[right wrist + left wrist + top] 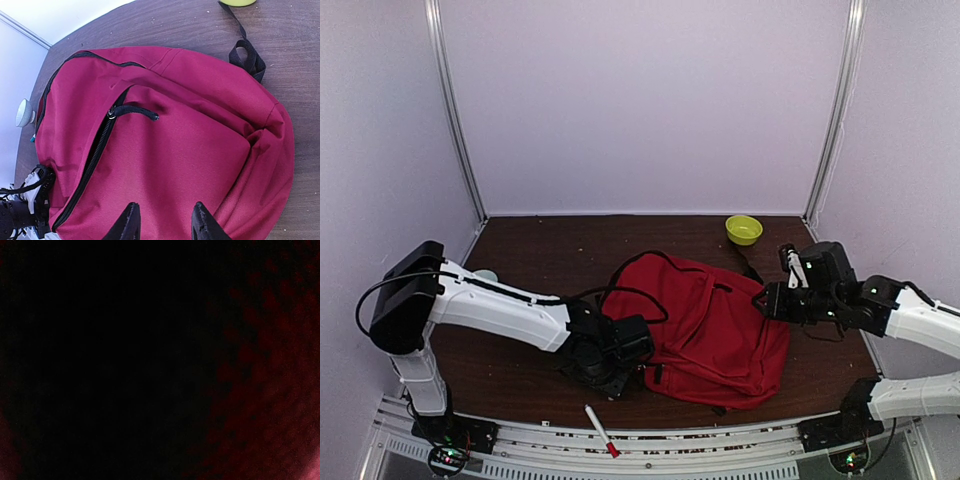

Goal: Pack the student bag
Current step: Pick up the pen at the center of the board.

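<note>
The student bag lies flat in the middle of the table, red with a black front zipper and a black cord pull. My left gripper is pushed against the bag's left edge, and its fingers are hidden by the fabric. The left wrist view is almost black, with only dim red cloth at the right. My right gripper hovers open over the bag's right end, with nothing between its black fingertips.
A yellow-green bowl stands at the back right, near the bag's black strap loop. A white pen with a red cap lies at the table's front edge. A small pale round object sits at the left behind my left arm.
</note>
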You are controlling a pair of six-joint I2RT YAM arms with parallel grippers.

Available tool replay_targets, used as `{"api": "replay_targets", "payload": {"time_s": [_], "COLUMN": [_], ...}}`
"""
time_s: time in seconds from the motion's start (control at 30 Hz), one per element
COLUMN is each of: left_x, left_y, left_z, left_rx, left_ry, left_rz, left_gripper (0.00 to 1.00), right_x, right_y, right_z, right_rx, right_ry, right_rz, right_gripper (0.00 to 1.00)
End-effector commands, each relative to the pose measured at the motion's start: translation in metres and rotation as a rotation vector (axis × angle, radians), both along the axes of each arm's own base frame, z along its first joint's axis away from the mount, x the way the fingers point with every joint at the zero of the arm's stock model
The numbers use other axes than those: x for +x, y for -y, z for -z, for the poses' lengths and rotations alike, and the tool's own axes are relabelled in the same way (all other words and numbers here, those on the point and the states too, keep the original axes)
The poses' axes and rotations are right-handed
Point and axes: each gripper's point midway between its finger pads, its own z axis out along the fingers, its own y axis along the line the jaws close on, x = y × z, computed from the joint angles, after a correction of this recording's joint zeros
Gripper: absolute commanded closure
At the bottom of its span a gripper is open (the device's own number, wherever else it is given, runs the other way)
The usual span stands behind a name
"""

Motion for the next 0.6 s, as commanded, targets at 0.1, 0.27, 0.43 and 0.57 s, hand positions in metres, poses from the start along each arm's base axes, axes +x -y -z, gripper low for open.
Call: {"api": "replay_targets", "payload": {"time_s": [0.1,0.27,0.43,0.57], "left_x": [-0.002,0.004,0.012,0.014], "left_y": [-0.061,-0.086,-0.082,-0.076], "left_z": [0.025,0.025,0.021,0.015], "left_rx": [0.151,0.109,0.046,-0.007], "left_ry": [0.033,0.057,0.092,0.113], "left_rz": [-0.013,-0.046,-0.033,-0.025], "left_gripper": [0.78,0.88,1.0,1.0], "right_x": [-0.002,-0.002,-0.003,-0.004], "right_y": [0.009,0.009,0.007,0.005], "right_z": [-0.016,-0.022,-0.025,-0.025], "right_rx": [0.003,0.013,0.012,0.002], "right_ry": [0.026,0.028,0.022,0.013], "right_rz": [0.042,0.047,0.046,0.044], "right_gripper": [0.64,0.64,0.63,0.63]}}
